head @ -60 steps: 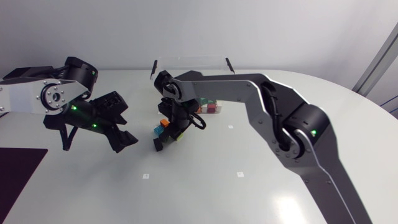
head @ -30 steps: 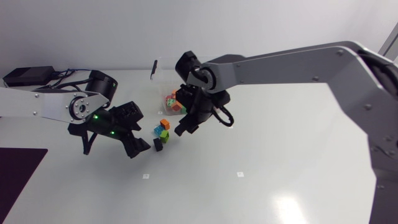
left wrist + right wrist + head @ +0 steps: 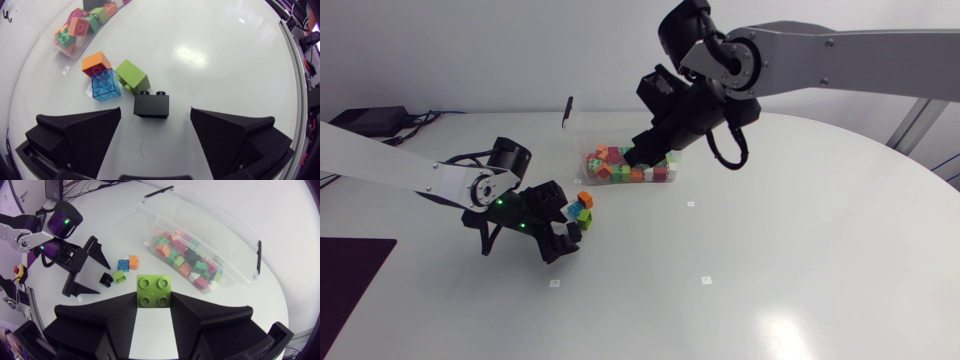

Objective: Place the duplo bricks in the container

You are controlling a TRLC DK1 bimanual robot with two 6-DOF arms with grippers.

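Since a second ago, my right arm (image 3: pixel 840 50) has gone up and back, away from the loose bricks. It now hangs high by the container. My left arm (image 3: pixel 400 170) has slid in toward those same bricks.

Everything sits on the big white surface (image 3: pixel 770 250). The right arm comes in from the far right side, and the left arm comes in low from the left.

The clear container (image 3: pixel 620 108) stands at the back of the surface. It holds a pile of bricks (image 3: pixel 625 168) in many colours.

The right claw (image 3: pixel 154 297) is up in the air near the container, but I cannot tell if it is right over it. It is clamped on the held green brick (image 3: pixel 155 290). One finger is on each side, and the brick's four bumps face the camera.

The left claw (image 3: pixel 155 110) is down at the surface with its fingers wide apart. The black brick (image 3: pixel 151 104) lies between them, and neither finger touches it.

Three more bricks sit bunched just ahead of the black one. They are the loose green brick (image 3: pixel 132 75), the blue brick (image 3: pixel 105 85) and the orange brick (image 3: pixel 96 62). The orange one leans on the blue one. All four are out on the surface, a little way in front of the container.
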